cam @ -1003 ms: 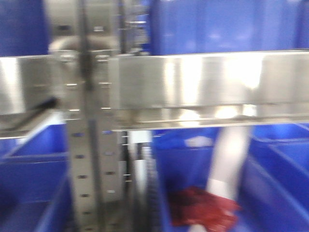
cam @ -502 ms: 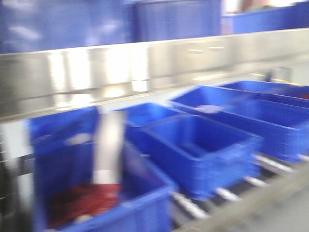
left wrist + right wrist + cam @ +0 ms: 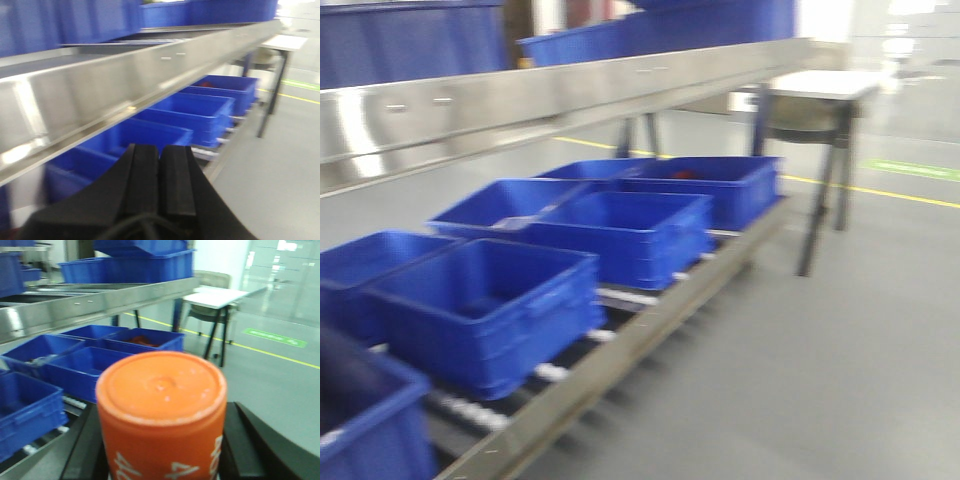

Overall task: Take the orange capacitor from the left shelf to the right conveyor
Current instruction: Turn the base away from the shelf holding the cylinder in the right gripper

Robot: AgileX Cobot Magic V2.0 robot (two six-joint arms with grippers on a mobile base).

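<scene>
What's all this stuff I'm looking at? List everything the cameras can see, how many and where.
orange capacitor: one, orange with white print, upright in the right pincer
lower bins: at least six, blue, in a row on the roller shelf
upper bins: at least three, blue, on the level above
shelf rail: one, shiny steel, along the front of the upper level
table: one, white top on dark legs, past the shelf's far end
floor line: one, yellow, on the grey floor
floor marking: one, green, beyond the table
left pincer: one, black, shut on nothing
right pincer: one, black, shut on the orange capacitor
</scene>
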